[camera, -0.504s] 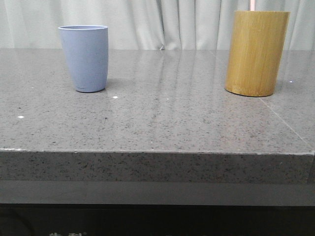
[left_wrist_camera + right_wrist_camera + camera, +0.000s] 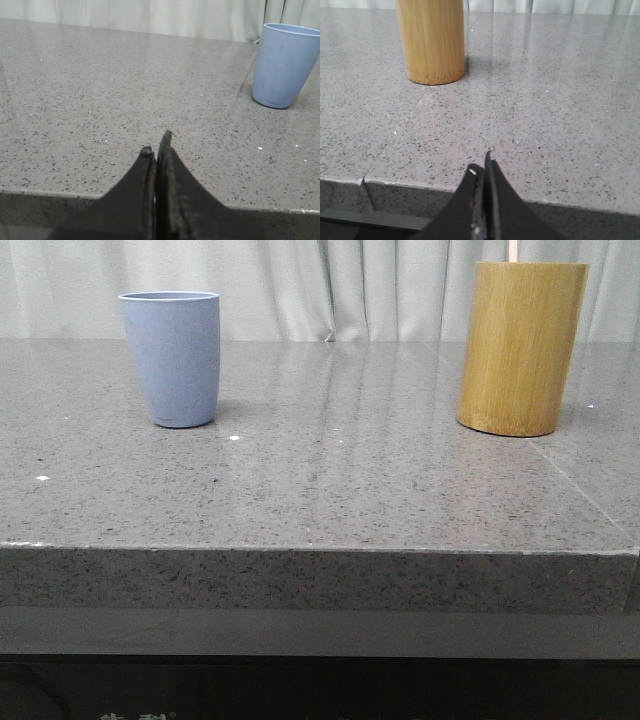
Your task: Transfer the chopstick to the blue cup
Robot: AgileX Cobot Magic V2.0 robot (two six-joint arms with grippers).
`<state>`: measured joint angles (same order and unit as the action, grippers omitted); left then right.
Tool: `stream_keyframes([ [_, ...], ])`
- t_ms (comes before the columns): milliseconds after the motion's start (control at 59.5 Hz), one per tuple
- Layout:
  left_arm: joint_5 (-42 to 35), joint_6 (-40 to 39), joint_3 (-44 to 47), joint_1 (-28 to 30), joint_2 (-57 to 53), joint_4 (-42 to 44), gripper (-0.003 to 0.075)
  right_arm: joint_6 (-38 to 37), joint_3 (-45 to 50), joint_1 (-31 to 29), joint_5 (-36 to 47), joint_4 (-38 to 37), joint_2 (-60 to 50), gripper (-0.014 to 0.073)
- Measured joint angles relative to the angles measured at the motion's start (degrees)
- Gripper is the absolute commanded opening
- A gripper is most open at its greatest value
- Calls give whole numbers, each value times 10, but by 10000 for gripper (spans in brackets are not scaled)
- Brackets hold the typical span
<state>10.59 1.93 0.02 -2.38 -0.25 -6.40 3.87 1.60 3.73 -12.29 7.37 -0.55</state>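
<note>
Front view: the matte periwinkle-blue plastic tumbler [image 2: 172, 358] stands upright toward the far left corner of the speckled grey stone surface [image 2: 330, 480]. The tall yellow-brown bamboo cylinder [image 2: 520, 348] stands upright toward the far right corner, well apart from the tumbler. A thin pale pink-white chopstick [image 2: 512, 250] rises from the cylinder's mouth; just its short upper part is visible above the rim, and the rest is hidden inside.

Left wrist view: my left gripper [image 2: 157, 150] sits above the near edge of the surface, jaws pressed together with nothing between them. The tumbler [image 2: 282, 65] stands farther in on the surface, clear of the jaws.

Right wrist view: my right gripper [image 2: 481, 167] sits above the near edge, jaws likewise pressed together and holding nothing. The bamboo cylinder [image 2: 432, 40] stands farther in, not touching the jaws. Pale curtains [image 2: 300, 290] hang behind the far edge.
</note>
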Motion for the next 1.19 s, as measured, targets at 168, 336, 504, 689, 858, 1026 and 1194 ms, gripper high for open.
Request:
stream_keyframes([
  [168,0,0,0,0,0,0,-19,0,0,0,0,0,0,-69],
  [336,0,0,0,0,0,0,-19,0,0,0,0,0,0,-69],
  [504,0,0,0,0,0,0,-19,0,0,0,0,0,0,-69],
  [689,0,0,0,0,0,0,-19,0,0,0,0,0,0,-69],
  [858,0,0,0,0,0,0,-19,0,0,0,0,0,0,-69],
  [1026,-3,0,0,0,0,0,-19,0,0,0,1,0,0,-69],
  [1194,-41,0,0,0,0,0,-19,0,0,0,42,0,0,-69],
])
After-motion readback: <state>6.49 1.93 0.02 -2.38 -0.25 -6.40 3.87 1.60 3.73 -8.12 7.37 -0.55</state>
